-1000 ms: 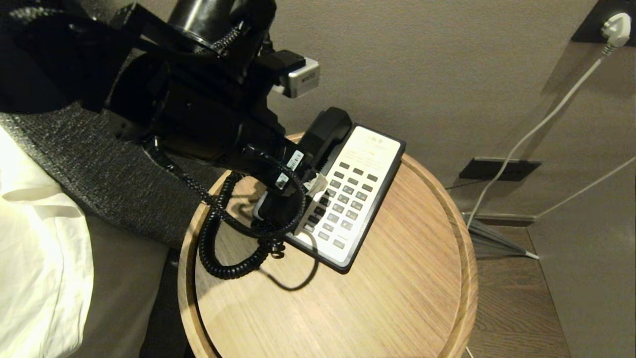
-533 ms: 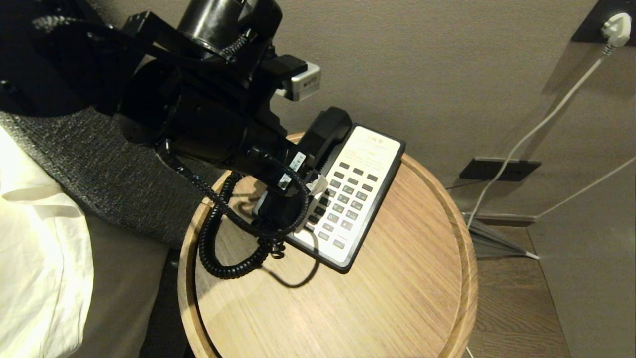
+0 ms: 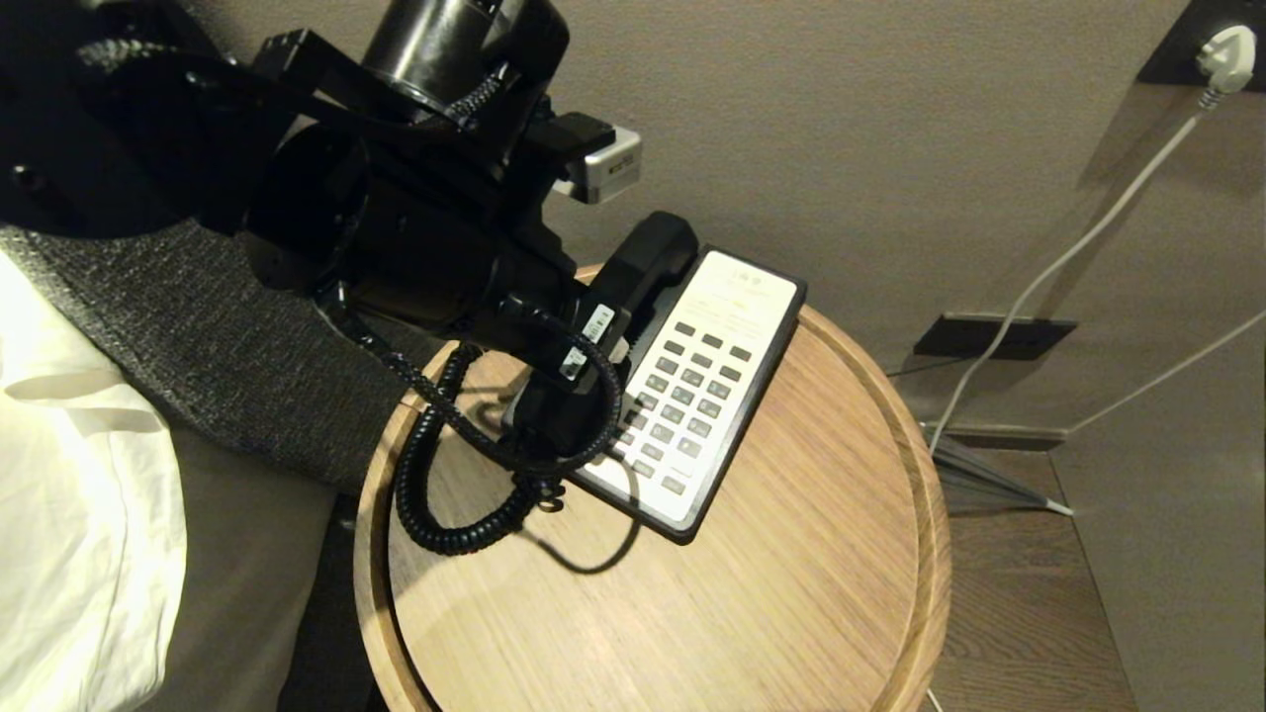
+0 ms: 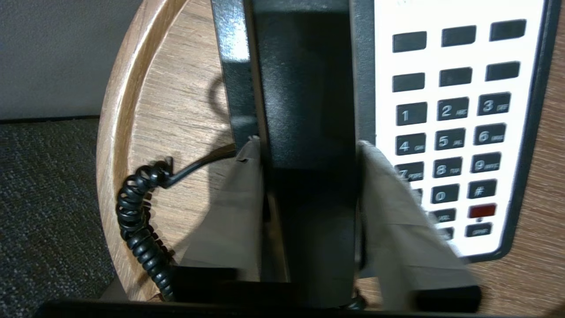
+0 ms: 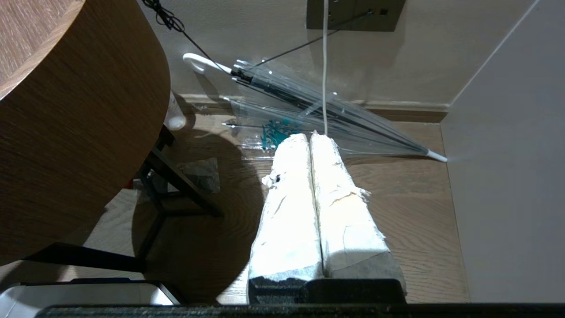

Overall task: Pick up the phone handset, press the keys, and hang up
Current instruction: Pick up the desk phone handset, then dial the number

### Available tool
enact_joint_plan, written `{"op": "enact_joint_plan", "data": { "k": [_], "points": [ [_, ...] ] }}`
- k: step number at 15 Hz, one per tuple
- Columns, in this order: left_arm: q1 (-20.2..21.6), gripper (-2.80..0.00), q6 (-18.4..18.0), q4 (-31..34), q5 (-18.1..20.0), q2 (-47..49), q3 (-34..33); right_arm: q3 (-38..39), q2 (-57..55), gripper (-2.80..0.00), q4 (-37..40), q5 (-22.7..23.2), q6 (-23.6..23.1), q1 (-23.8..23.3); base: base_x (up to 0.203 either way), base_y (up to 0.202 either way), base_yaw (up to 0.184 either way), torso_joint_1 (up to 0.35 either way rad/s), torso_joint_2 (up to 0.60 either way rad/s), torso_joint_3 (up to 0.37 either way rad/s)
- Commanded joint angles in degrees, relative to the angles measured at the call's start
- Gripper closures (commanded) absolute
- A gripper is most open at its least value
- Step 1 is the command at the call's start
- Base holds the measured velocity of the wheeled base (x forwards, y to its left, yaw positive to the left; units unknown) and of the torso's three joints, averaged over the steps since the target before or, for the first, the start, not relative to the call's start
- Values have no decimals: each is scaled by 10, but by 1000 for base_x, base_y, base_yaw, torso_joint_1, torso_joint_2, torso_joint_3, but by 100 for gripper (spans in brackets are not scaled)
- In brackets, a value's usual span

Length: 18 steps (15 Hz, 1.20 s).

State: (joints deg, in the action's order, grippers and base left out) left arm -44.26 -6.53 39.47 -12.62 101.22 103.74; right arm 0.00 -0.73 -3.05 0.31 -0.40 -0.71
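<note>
The phone handset [image 4: 309, 110] is pinched between the left gripper [image 4: 309, 176] jaws, while the right gripper [image 5: 311, 137] jaws are pressed together.

The head camera looks down from above and behind the left arm onto the round tabletop [image 3: 791, 593], with the wall beyond it. The left wrist camera sits very close over the phone handset [image 4: 309, 110] and the keys [image 4: 454, 110], sharing handset, keys and tabletop rim with the head view. The right wrist camera hangs low beside the table, facing the floor [image 5: 419, 212] and a clear umbrella [image 5: 318, 115] at the wall's foot.
</note>
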Motion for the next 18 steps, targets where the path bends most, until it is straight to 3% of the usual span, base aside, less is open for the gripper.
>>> {"op": "enact_joint_plan", "data": {
  "k": [1,10,15,18],
  "points": [
    [1,0,-1,3,-1,-2,1,12,0,0,0,0,0,0,0,0,0,0,0,0],
    [0,0,58,1,-35,-68,0,12,0,0,0,0,0,0,0,0,0,0,0,0],
    [6,0,157,3,-51,-146,-21,12,0,0,0,0,0,0,0,0,0,0,0,0],
    [12,0,281,0,-49,-193,-55,12,0,0,0,0,0,0,0,0,0,0,0,0]
  ]
}}
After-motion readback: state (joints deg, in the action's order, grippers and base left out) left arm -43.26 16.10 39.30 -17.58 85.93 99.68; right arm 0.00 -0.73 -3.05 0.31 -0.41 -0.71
